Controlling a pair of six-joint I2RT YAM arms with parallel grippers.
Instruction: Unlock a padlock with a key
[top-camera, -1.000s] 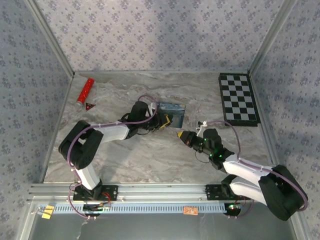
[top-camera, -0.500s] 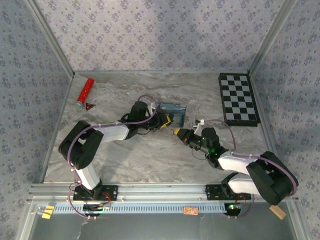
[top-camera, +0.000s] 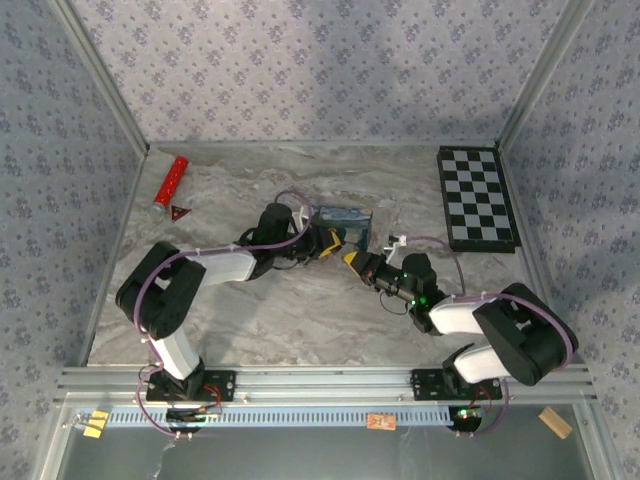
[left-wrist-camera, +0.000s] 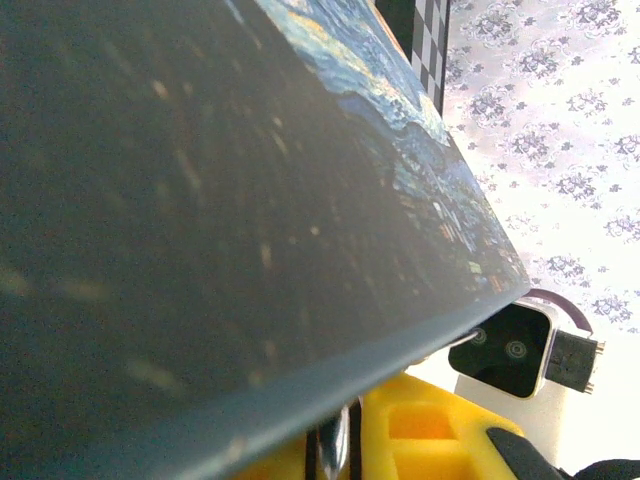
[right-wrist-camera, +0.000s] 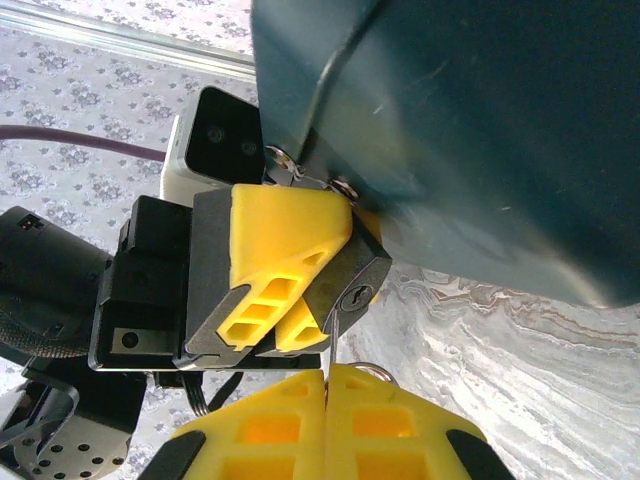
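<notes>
With the lock and key this close, the step in hand looks to me like seating the blade in the keyway, and doing it well means alignment before force. At the far upper left of the overhead view the red cylinder (top-camera: 170, 182) lies well apart and plays no part. Near the middle of that view my left pincer (top-camera: 325, 243) is clamped on the padlock (right-wrist-camera: 352, 288), which hangs above the tabletop (top-camera: 300, 320) just beside the blue tin (top-camera: 345, 218). In my right wrist view the dark body sits between the yellow fingers with its keyhole face turned towards me, close under the tin's edge. I should hold that side rigid, since any give there would let the lock twist away. Below it the key (right-wrist-camera: 331, 338) shows as a thin blade running up towards the keyhole, and I cannot tell how deep its tip sits. My right pincer (right-wrist-camera: 325, 378) is pressed together on the key at the bottom centre of that view. I judge the blade must line up with the slot, then go in straight and slowly. Only once it is fully home should I turn. Pushing at a slant risks the key slipping in my grip or levering the padlock against the tin.
</notes>
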